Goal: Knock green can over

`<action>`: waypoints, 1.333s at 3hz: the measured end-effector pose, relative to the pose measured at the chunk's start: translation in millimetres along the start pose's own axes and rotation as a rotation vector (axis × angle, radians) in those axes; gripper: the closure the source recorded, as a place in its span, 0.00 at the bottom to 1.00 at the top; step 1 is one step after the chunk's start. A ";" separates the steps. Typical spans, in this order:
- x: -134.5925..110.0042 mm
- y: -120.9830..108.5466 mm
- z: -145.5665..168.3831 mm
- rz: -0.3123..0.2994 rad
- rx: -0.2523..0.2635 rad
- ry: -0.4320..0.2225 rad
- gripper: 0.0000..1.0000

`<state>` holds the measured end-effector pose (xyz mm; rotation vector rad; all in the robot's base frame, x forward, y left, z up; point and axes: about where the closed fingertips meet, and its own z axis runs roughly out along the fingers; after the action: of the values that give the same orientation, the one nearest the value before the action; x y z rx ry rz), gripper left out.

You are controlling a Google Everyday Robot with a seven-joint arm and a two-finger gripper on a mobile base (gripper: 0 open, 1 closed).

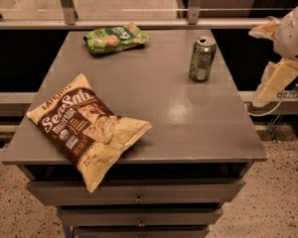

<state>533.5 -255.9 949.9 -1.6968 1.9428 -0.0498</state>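
The green can (202, 58) stands upright near the far right corner of the grey table (188, 118). It is green with pale markings and a silver top. My gripper (266, 56) hovers off the table's right edge, to the right of the can and about level with it, not touching it. Its two pale yellow fingers (273, 81) are spread apart and hold nothing.
A flat green snack bag (115, 37) lies at the far left of the table. A large brown and yellow chip bag (87, 128) lies at the front left, overhanging the front edge. Drawers are below the tabletop. A metal railing (139, 21) runs behind the table.
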 end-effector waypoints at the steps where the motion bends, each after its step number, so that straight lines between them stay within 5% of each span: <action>1: 1.5 -28.1 31.5 -0.014 0.037 -0.096 0.00; 4: -35.5 -78.9 124.9 0.141 0.072 -0.371 0.00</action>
<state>659.5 -198.6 887.5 -1.4034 1.7508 0.2294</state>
